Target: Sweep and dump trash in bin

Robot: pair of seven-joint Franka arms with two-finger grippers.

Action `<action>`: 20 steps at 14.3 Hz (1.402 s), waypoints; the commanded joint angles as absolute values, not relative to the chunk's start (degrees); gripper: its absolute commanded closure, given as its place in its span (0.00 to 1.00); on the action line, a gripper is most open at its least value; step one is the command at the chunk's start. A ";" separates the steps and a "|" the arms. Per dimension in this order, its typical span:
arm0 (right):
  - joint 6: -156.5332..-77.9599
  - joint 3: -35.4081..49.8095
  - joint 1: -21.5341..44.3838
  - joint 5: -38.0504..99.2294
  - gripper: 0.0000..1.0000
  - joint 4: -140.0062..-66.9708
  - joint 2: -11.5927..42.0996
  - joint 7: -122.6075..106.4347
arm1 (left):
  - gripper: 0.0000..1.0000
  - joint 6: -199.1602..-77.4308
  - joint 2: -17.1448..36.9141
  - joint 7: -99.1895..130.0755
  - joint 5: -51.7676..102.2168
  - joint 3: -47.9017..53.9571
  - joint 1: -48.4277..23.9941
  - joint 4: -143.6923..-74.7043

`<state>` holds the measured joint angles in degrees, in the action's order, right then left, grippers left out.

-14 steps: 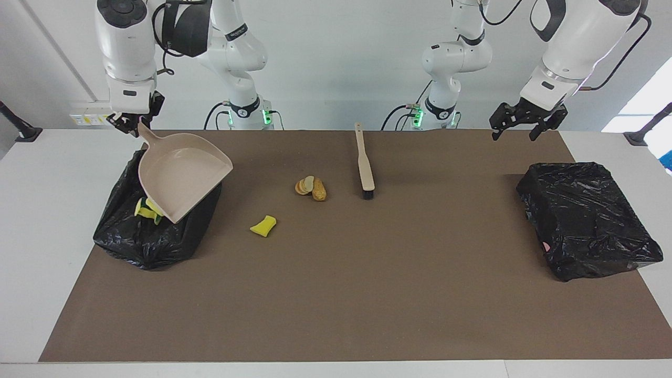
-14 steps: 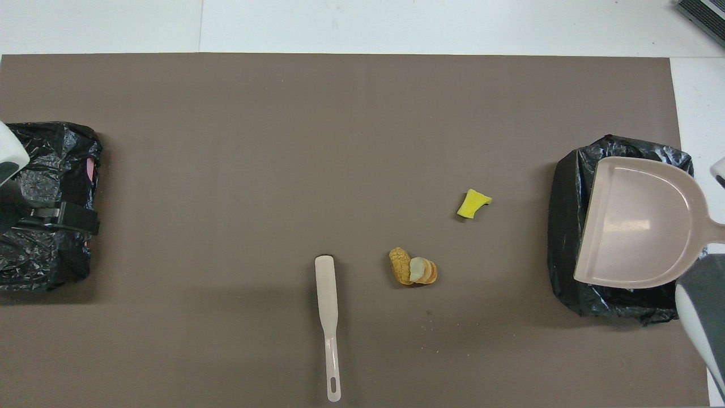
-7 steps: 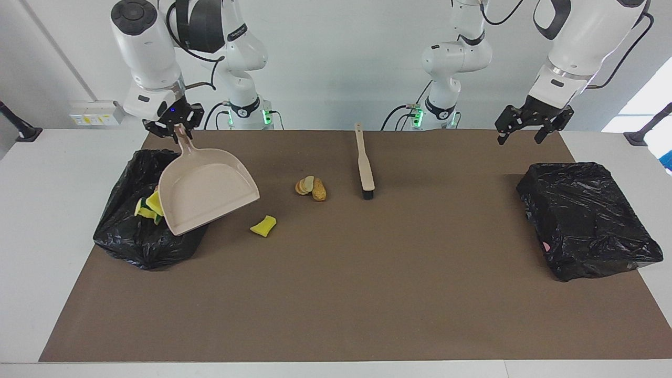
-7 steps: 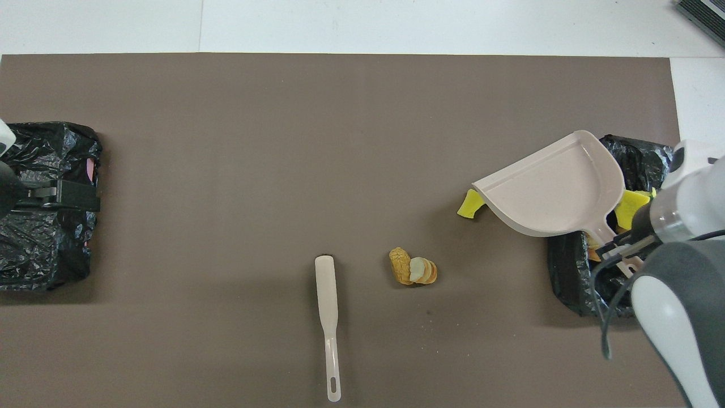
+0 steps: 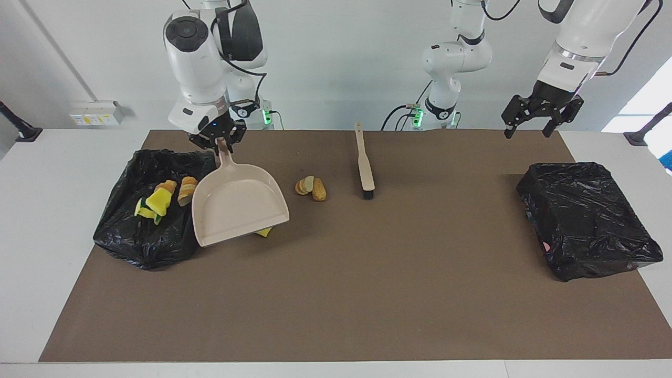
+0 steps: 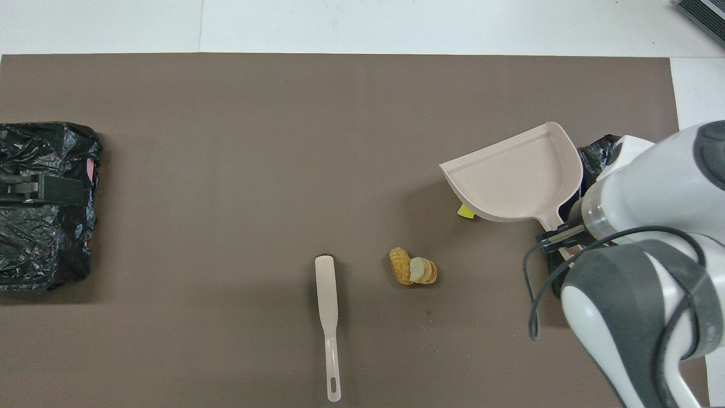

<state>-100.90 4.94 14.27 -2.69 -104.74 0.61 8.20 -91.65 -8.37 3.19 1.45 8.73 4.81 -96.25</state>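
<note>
My right gripper [image 5: 219, 140] [image 6: 558, 238] is shut on the handle of the beige dustpan [image 5: 239, 207] [image 6: 518, 178]. The empty pan hangs tilted, well above the mat beside the black-bagged bin [image 5: 142, 231] [image 6: 595, 153]. Yellow sponge chunks [image 5: 157, 202] and bread pieces [image 5: 186, 189] lie in the bin. One yellow scrap [image 5: 265, 232] [image 6: 465, 211] peeks out from under the pan's lip. A small clump of bread pieces [image 5: 311, 188] [image 6: 413, 270] lies on the mat toward the middle. My left gripper [image 5: 529, 128] [image 6: 39, 187] hangs open over the second black bag, holding nothing.
A beige hand brush [image 5: 365, 163] [image 6: 328, 317] lies on the brown mat [image 5: 367, 294] beside the bread clump, handle toward the robots. A second black-bagged bin [image 5: 585, 218] [image 6: 45, 249] sits at the left arm's end. My right arm [image 6: 640, 272] hides most of the first bin from overhead.
My right gripper swung the dustpan off the bin toward the table's middle, uncovering the trash inside; the pan now covers most of the yellow scrap. The left gripper rose a little.
</note>
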 commanded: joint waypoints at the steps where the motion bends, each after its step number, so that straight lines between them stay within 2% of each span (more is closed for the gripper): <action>1: -104.66 4.66 18.80 -0.45 1.00 -98.54 8.24 16.41 | 0.00 -90.18 -8.88 3.25 1.93 8.44 4.92 -96.33; 3: -108.53 4.66 20.55 2.45 1.00 -97.48 11.84 18.53 | 0.00 -90.09 -8.88 3.51 1.93 8.44 4.92 -96.33; 8: -111.88 4.22 27.93 1.76 1.00 -82.73 26.95 32.49 | 0.00 -89.56 -8.96 3.60 1.93 8.35 4.92 -96.33; 11: -117.49 4.22 30.75 0.00 1.00 -78.23 33.82 40.33 | 0.00 -89.39 -8.96 3.52 1.93 8.35 5.01 -96.33; 13: -118.74 4.31 31.11 -0.17 1.00 -76.91 35.85 40.60 | 0.00 -89.30 -8.96 3.69 1.93 8.44 4.92 -96.33; 17: -120.15 4.57 31.11 0.35 1.00 -77.61 36.21 40.69 | 0.00 -88.68 -9.14 3.69 1.93 8.44 4.83 -96.42; 18: -120.76 4.57 30.85 0.00 0.01 -77.78 36.12 40.78 | 0.00 -88.77 -9.05 3.43 1.93 8.44 4.92 -96.42; 20: -120.76 4.57 31.29 0.09 0.00 -77.78 35.42 40.69 | 0.00 -88.95 -9.05 3.25 1.93 8.35 5.01 -96.33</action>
